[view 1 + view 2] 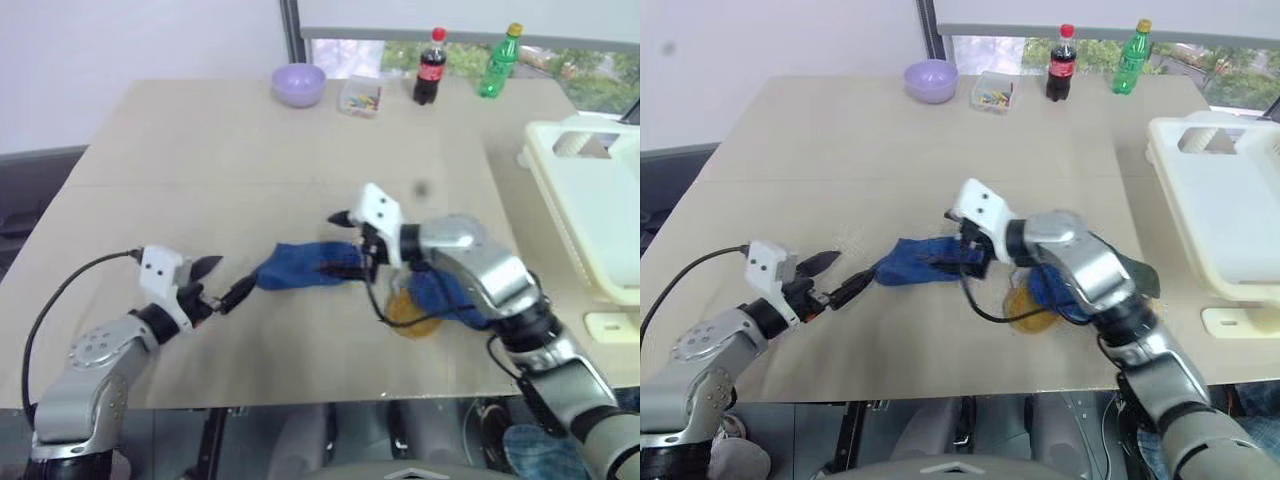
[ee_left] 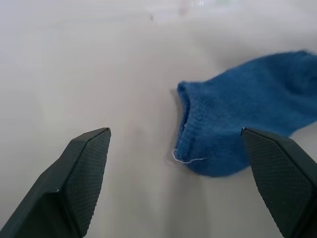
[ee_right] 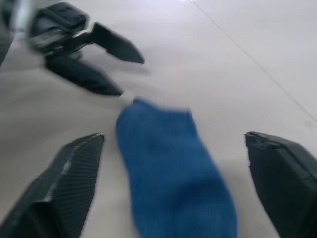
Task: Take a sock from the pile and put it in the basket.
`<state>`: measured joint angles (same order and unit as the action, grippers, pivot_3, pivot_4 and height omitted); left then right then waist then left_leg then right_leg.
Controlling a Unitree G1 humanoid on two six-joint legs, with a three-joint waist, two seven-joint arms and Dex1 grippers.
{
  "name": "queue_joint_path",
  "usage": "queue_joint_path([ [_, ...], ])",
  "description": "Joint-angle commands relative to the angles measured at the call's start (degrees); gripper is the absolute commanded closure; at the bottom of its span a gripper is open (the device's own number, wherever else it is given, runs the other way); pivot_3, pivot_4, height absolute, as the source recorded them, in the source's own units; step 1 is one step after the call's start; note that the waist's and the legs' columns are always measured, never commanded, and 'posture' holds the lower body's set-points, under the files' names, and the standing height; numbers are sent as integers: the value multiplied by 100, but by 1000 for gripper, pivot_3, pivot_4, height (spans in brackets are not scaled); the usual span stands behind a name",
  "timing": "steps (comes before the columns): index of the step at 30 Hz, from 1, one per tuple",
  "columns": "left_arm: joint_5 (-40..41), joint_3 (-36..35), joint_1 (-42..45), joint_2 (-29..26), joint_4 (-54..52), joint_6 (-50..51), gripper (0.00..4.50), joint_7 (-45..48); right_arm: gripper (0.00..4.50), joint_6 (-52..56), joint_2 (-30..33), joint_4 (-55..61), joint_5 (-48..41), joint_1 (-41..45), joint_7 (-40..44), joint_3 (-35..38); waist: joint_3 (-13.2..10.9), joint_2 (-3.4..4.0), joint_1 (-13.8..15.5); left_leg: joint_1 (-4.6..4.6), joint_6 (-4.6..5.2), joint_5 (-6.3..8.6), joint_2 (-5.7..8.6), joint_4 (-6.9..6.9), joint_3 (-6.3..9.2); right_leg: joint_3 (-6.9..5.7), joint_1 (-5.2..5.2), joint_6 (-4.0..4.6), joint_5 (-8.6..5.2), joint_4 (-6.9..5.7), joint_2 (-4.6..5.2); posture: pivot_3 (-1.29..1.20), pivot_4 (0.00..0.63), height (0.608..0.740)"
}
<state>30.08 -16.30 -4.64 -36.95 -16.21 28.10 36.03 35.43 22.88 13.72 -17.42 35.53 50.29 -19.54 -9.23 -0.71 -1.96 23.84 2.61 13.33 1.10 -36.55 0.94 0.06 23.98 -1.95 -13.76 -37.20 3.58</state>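
Left eye view, one blue sock (image 1: pixel 300 268), two open tools, one basket (image 1: pixel 596 205)

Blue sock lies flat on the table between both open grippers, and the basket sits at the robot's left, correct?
Not quite: the basket sits at the robot's right, as the right eye view shows. The blue sock does lie on the table between the open left gripper and right gripper.

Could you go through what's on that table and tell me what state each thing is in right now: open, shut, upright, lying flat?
left gripper: open, empty, pointing at the sock's cuff.
right gripper: open, over the blue sock, holding nothing.
blue sock: lying flat, stretched out from the pile.
pile: small heap, partly behind the right arm.
basket: on the table's right edge, no sock visible in it.
cola bottle: upright, capped.
green bottle: upright, capped.
lilac bowl: upright.
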Motion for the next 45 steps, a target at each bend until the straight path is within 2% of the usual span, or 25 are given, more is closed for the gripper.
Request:
queue_joint_path([
  [1, -322, 309, 295, -62, 328, -209, 0, 176, 72, 50, 492, 1176, -411, -513, 97, 666, 0, 0, 23, 0, 0, 0, 0, -1, 2, -1, -3, 0, 0, 1, 1, 0, 150, 740],
  [4, -441, 497, 477, -37, 557, -289, 0, 311, 72, 171, 776, 1616, -594, -852, 21, 946, -1, -2, 19, -3, 1, 0, -4, -11, 0, 2, -10, -1, 1, 1, 2, 0, 150, 740],
  [7, -527, 702, 583, 28, 731, -484, 709, 551, 0, 64, 933, 1771, -491, -1099, -111, 1065, 0, -2, 54, -2, 1, 0, -6, -18, 3, -2, -10, -1, 0, -6, 3, 0, 150, 740],
  [12, -446, 668, 764, 198, 946, -589, 2817, 654, 0, -203, 1097, 1789, -277, -1345, -224, 1053, -1, -2, 129, -1, 1, 0, -7, -25, 1, -1, -11, 0, 0, -8, 6, 0, 150, 740],
  [14, -312, 521, 741, 201, 925, -610, 3909, 761, 0, -421, 1138, 1724, -150, -1421, -236, 1017, 0, -4, 135, 0, 1, 0, -7, -27, 1, -1, -11, 0, 0, -8, 7, 0, 150, 740],
  [15, -251, 437, 703, 185, 903, -624, 4262, 823, 0, -484, 1142, 1698, -138, -1448, -225, 1019, 0, -4, 135, 0, 1, 0, -7, -27, 2, -1, -12, 0, 0, -8, 7, 0, 150, 740],
  [16, -167, 338, 650, 161, 868, -604, 4394, 874, 0, -535, 1130, 1675, -151, -1477, -214, 1037, -1, -4, 133, 1, 1, 0, -7, -28, 1, -1, -12, 0, 0, -8, 7, 0, 150, 740],
  [20, 347, -386, 320, -61, 711, -668, 4394, 1357, 0, -655, 1073, 1576, -441, -1595, -12, 1159, -1, -5, 116, 1, 1, 0, -9, -28, 2, -1, -11, 0, 0, -9, 5, 0, 150, 740],
  [23, 619, -1030, 193, -472, 733, -631, 4394, 1691, 0, -808, 1018, 1543, -560, -1652, 40, 1210, -6, -10, 127, 1, 1, 0, -13, -30, 4, -5, -11, 1, -1, -9, 3, 0, 150, 740],
  [27, 717, -1868, 104, -1360, 487, -342, 4394, 1921, 0, -924, 985, 1510, -673, -1707, 85, 1276, -12, -19, 136, -1, 1, 0, -15, -43, 15, -16, -24, 18, -11, -11, 4, 0, 150, 740],
  [29, 928, -2188, 67, -1946, 246, 237, 4394, 2062, 0, -942, 981, 1478, -722, -1709, 85, 1321, -14, -19, 143, 0, 1, 1, -14, -49, 22, -23, -27, 21, -12, -6, 7, 0, 150, 740],
  [31, 1147, -2213, 103, -2517, -6, 893, 4394, 2191, 0, -946, 952, 1441, -747, -1679, 50, 1327, -16, -26, 152, 2, 1, 1, -12, -51, 24, -26, -28, 21, -13, -3, 10, 0, 150, 740],
  [33, 1251, -1493, 329, -2818, -336, 1322, 4394, 2153, 0, -920, 929, 1411, -767, -1629, 24, 1312, -23, -13, 159, 2, 1, 1, -6, -52, 27, -29, -32, 21, -13, 0, 13, 0, 150, 740],
  [35, 1018, -344, 979, -2501, -523, 1516, 4394, 1702, 0, -823, 912, 1400, -795, -1577, -42, 1320, -26, 27, 203, -1, 1, 1, 0, -52, 27, -29, -38, 20, -13, 1, 17, 0, 150, 740],
  [37, 715, 574, 1631, -1892, -526, 1613, 4394, 1252, 0, -717, 873, 1408, -832, -1519, -125, 1319, -25, 40, 243, -5, 1, 0, 6, -54, 25, -26, -39, 3, -3, -10, 17, 0, 150, 740],
  [39, 877, 1100, 2055, -1131, -571, 1804, 3734, 996, 0, -544, 824, 1471, -877, -1493, -281, 1315, -36, 18, 261, 1, 2, -1, 2, -63, 25, -25, -35, -1, -1, -29, 2, 0, 150, 740],
  [40, 694, 1339, 2183, -857, -565, 1825, 3465, 749, 0, -410, 795, 1524, -899, -1479, -380, 1284, -44, 2, 261, 2, 2, -1, 1, -66, 25, -24, -32, 0, -1, -36, -2, 0, 150, 740],
  [41, 527, 1499, 2269, -677, -558, 1842, 2973, 568, 0, -310, 777, 1564, -917, -1467, -452, 1261, -53, -14, 244, 5, 2, -1, 1, -73, 25, -24, -28, -1, -2, -43, -5, 0, 150, 740],
  [43, 480, 1282, 2148, -740, -492, 1815, 2084, 571, 0, 22, 724, 1714, -715, -1414, -829, 1086, -58, -21, 174, 6, 1, -1, -3, -73, 22, -19, -26, -1, -2, -46, -13, 0, 150, 740],
  [45, 493, 903, 1930, -1028, -294, 1634, 2084, 877, 0, 297, 588, 1712, -659, -1356, -1098, 941, -59, -21, 104, 3, 1, -1, -7, -73, 21, -17, -24, 0, -2, -49, -17, 0, 150, 740],
])
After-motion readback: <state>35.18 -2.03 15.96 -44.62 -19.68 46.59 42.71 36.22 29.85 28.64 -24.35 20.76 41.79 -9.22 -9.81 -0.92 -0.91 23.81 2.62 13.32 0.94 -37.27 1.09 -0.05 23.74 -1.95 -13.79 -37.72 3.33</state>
